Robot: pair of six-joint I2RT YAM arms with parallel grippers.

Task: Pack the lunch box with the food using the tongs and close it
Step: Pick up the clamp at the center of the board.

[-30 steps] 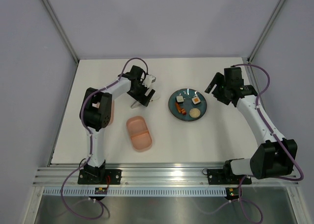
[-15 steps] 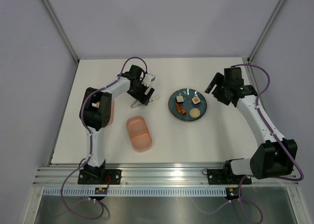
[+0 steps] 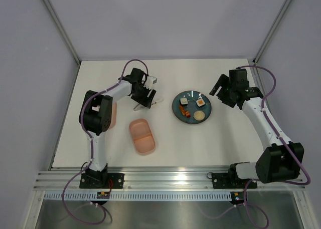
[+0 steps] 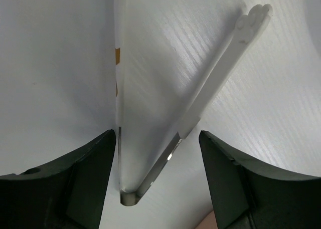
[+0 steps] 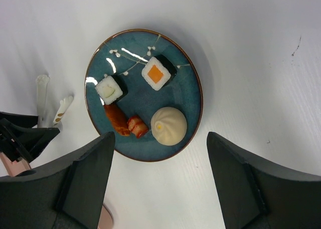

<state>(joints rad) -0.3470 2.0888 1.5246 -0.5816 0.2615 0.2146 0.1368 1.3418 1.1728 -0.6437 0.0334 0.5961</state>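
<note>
The left gripper (image 4: 156,136) sits low over the table (image 3: 225,139), its jaws spread on either side of the tongs' (image 4: 200,103) hinged end, with a gap on each side. The right gripper (image 5: 159,139) hangs wide open above the table, just right of the plate (image 5: 189,96) of food (image 5: 168,125). The lunch box (image 3: 142,136) lies open, just near of the tongs.

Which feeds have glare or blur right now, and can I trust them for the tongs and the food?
Left wrist view: the tongs fill the frame, their left arm nearly lost against the bright table; the left tool looks dark and soft at the bottom edge. Right wrist view: sharp, small glare streaks on the plate glaze, food readable. Top view: evenly lit, tongs small and partly hidden.
</note>
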